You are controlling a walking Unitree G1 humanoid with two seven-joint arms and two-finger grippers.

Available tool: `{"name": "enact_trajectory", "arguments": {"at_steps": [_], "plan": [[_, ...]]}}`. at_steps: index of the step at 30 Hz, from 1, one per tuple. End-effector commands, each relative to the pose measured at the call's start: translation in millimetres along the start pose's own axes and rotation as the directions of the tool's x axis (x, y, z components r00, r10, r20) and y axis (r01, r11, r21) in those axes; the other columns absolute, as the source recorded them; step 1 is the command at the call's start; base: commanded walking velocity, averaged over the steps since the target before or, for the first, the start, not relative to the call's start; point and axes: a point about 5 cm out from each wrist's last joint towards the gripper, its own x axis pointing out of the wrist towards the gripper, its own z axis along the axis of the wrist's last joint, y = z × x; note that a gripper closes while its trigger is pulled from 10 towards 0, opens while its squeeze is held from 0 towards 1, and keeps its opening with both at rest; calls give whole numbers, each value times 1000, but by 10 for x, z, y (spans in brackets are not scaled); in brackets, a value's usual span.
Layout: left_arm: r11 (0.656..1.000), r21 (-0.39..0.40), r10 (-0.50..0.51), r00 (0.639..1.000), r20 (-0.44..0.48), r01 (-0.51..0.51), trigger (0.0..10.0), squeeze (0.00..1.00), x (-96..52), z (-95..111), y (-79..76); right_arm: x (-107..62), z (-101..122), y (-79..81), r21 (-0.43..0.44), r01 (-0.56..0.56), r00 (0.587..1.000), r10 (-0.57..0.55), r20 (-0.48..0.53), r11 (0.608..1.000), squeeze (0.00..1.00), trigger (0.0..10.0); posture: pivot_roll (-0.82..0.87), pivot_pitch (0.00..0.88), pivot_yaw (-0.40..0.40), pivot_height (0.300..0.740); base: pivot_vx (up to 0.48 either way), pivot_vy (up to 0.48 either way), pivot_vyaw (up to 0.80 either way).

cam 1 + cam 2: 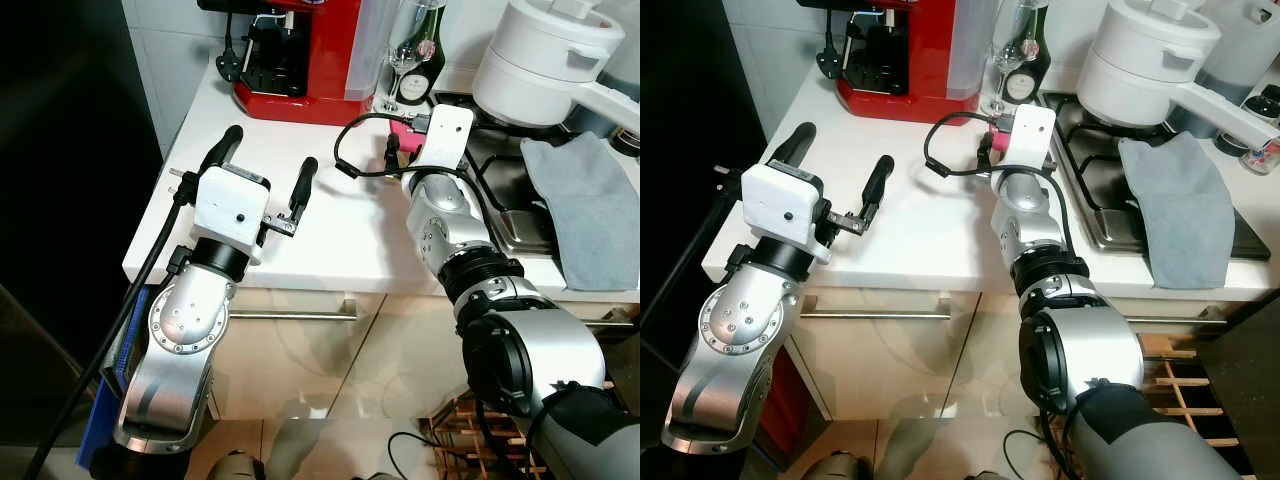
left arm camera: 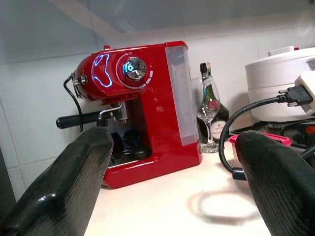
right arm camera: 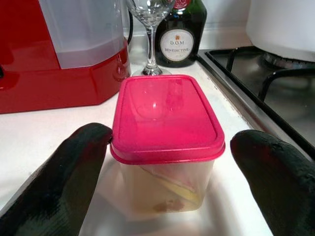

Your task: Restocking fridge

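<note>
From the head views we see our right gripper (image 1: 400, 135) reaching over the white counter (image 1: 330, 235) toward a pink-lidded box (image 1: 407, 128), mostly hidden behind the wrist, just before the wine glass (image 1: 405, 55) and dark bottle (image 1: 420, 60). Our left gripper (image 1: 268, 165) hovers spread wide above the counter's near left part, in front of the red coffee machine (image 1: 300, 60). A white pot (image 1: 1140, 65) and grey cloth (image 1: 1180, 200) sit on the stove at right.

In the left wrist view, our two fingers (image 2: 69, 187) stand far apart, framing the coffee machine.

In the right wrist view, the box (image 3: 167, 147) sits between our spread fingers (image 3: 59, 182), one fingertip at its lid's edge. Behind it, the bottle's (image 3: 179, 29) label reads "D.O.M BENEDICTINE".
</note>
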Motion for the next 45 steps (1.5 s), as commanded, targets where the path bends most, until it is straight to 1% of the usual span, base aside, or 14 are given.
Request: {"name": "enact_trajectory", "arguments": {"at_steps": [1, 6, 7, 9, 10, 11, 12, 16, 21, 25, 26, 27, 36, 45], "plan": [[1000, -3, -15, 1000, 10, 15, 10000, 0, -3, 36, -35, 11, -14, -15, 34, 4, 999, -2, -38, 999, 0, 10000, 165, 37, -80, 740, 0, 0, 0], [999, -12, -38, 999, -8, 38, 10000, 0, -3, 7, -64, 8, -99, -48, 52, 2, 995, 3, -96, 999, 0, 10000, 167, 41, -81, 740, 0, 0, 0], [997, -32, -75, 997, -24, 75, 10000, 0, -16, -15, -113, 8, -114, -54, 50, -1, 994, 6, -105, 999, 0, 10000, 168, 43, -80, 740, 0, 0, 0], [983, -104, -164, 982, -91, 154, 10000, 0, -39, -98, -226, 7, -149, -79, 41, -3, 992, 8, -127, 999, 0, 10000, 173, 47, -80, 740, 0, 0, 0], [976, -166, -165, 978, -128, 143, 10000, 0, -28, -134, -235, 6, -166, -96, 34, -1, 991, 6, -136, 999, 0, 10000, 177, 47, -80, 740, 0, 0, 0], [976, -166, -165, 978, -128, 143, 10000, 0, -28, -134, -235, 6, -166, -96, 34, -1, 991, 6, -136, 999, 0, 10000, 177, 47, -80, 740, 0, 0, 0], [967, -226, -158, 974, -160, 120, 10000, 0, -3, -160, -223, 6, -178, -109, 22, -4, 990, 7, -143, 1000, 0, 10000, 177, 48, -79, 740, 0, 0, 0], [965, -235, -159, 974, -164, 118, 10000, 0, 7, -161, -218, 7, -177, -109, 17, -7, 989, 10, -144, 1000, 0, 10000, 177, 48, -79, 740, 0, 0, 0], [968, -220, -160, 976, -151, 124, 10000, 0, 20, -139, -204, 8, -180, -99, -42, -35, 989, 28, -143, 999, 0, 10000, 187, 53, -73, 740, 0, 0, 0], [968, -215, -162, 975, -150, 128, 10000, 0, 20, -137, -208, 9, -176, -110, -63, -35, 990, 27, -136, 997, 0, 10000, 190, 55, -72, 740, 0, 0, 0], [969, -207, -166, 975, -147, 134, 10000, 0, 19, -131, -214, 10, -177, -126, -77, -33, 991, 23, -132, 997, 0, 4667, 194, 56, -73, 740, 0, 0, 0], [969, -200, -178, 973, -148, 146, 10000, 0, 15, -124, -222, 12, -170, -134, -87, -36, 992, 26, -123, 996, 0, 0, 197, 56, -74, 740, 0, 0, 0], [964, -195, -216, 963, -160, 183, 10000, 0, -4, -121, -261, 18, -123, -137, -117, -49, 996, 40, -74, 992, 0, 0, 194, 58, -74, 740, 0, 0, 0], [963, -184, -228, 960, -162, 197, 10000, 0, 2, -142, -272, 17, -113, -134, -113, -62, 997, 56, -54, 992, 0, 0, 194, 37, -73, 740, 0, 0, 0]]}}
